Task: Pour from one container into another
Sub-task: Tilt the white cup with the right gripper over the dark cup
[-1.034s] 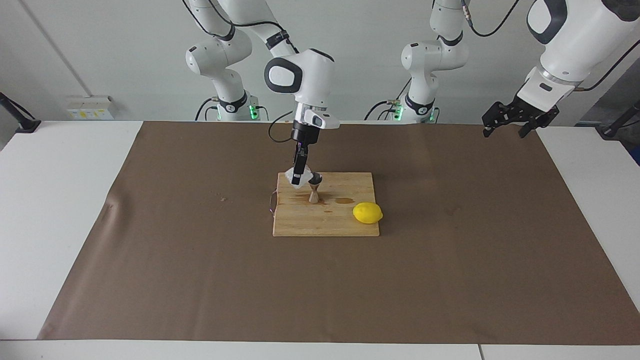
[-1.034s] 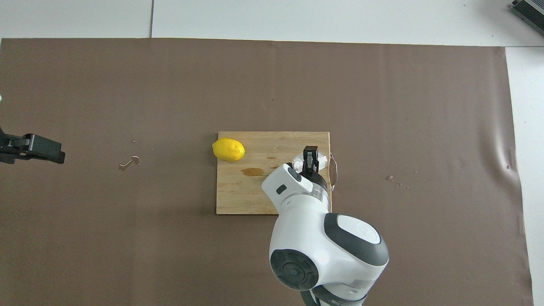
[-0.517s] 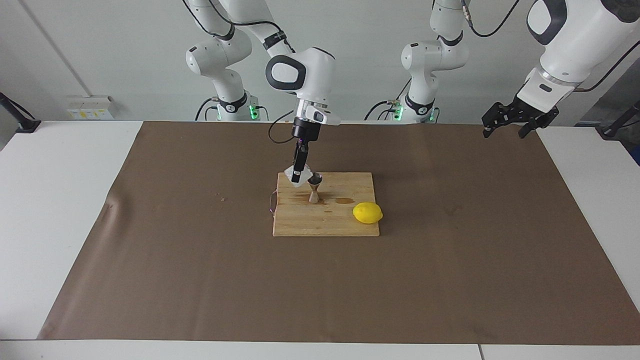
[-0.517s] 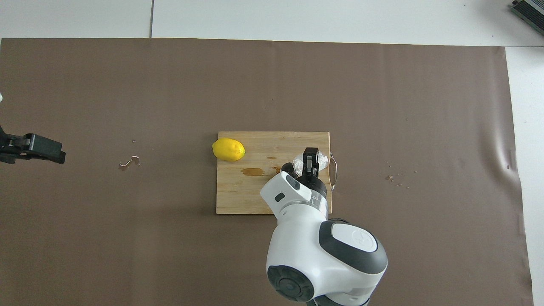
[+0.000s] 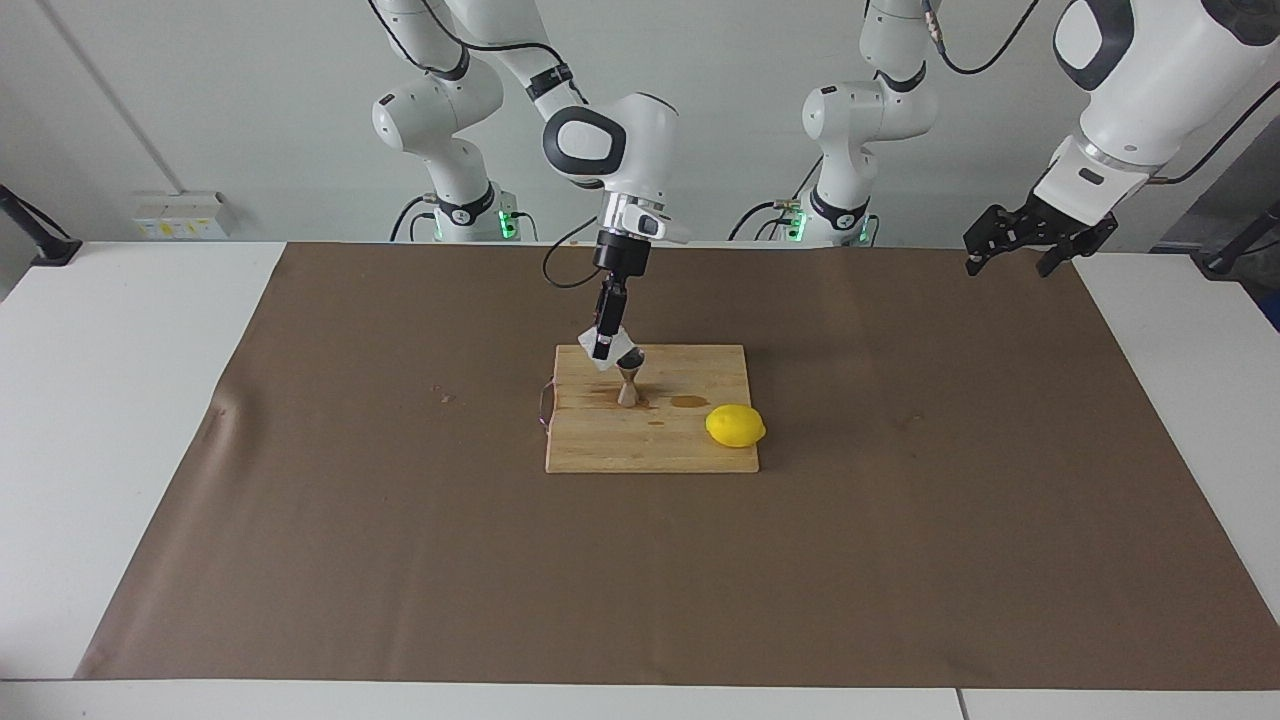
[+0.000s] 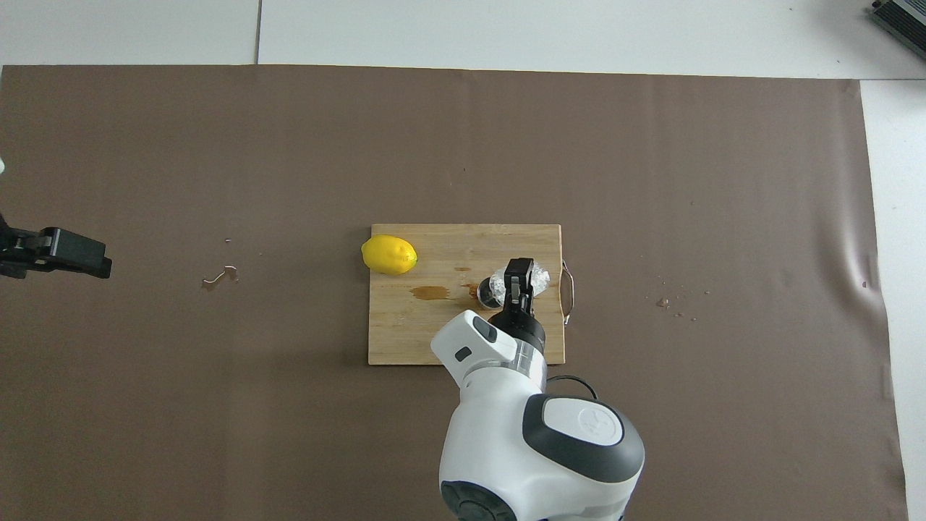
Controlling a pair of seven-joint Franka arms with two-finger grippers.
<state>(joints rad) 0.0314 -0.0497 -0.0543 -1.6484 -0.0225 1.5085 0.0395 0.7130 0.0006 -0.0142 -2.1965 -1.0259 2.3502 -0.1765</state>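
the right gripper (image 5: 603, 350)'s dark fingers are clamped on the faceted, clear-whitish cup (image 5: 592, 356), tilted over the dark mouth of the hourglass steel jigger (image 5: 628, 384), which stands on the pale wooden board (image 5: 650, 440) near a smooth yellow lemon (image 5: 735, 426). whatever the cup contains is hard to make out. the left gripper (image 5: 1020, 244) waits with fingers spread over the brown surface (image 5: 900, 520)'s edge.

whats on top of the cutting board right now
On the cutting board stand the steel jigger and a lemon, with brown wet stains. The right gripper holds the clear cup tilted over the jigger, whose contents cannot be seen.
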